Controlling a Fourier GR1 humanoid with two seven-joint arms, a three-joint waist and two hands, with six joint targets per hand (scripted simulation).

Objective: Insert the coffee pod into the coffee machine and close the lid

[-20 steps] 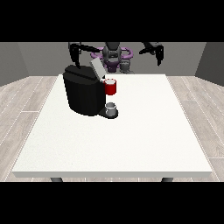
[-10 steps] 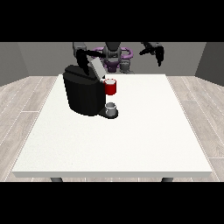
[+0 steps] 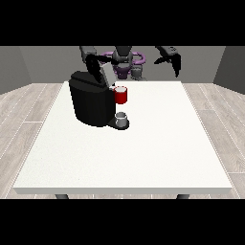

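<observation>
- The hand at the view's left (image 3: 92, 61) is now hovering just above and behind the coffee machine (image 3: 92, 103), having come down and inward from where it was a second ago; whether its fingers are spread or curled cannot be told.
- The machine's lid (image 3: 106, 75) is standing tilted up, just beside this hand on the side nearer the view's middle, so the closing step is not yet done.
- A red thing at the machine (image 3: 121, 95) is sitting below and in front of that hand, at the machine's front face.
- A grey thing (image 3: 121, 118) is resting on the machine's base, directly under the red one; it cannot be told for the coffee pod, and no pod is plainly showing elsewhere on the worktop (image 3: 143, 153).
- The hand at the view's right (image 3: 173, 62) is hanging raised, well apart from the machine, fingers pointing down and relaxed, holding nothing; it has stayed at about the same height.
- Judgement: the approach suggests the lid is being addressed next.
</observation>
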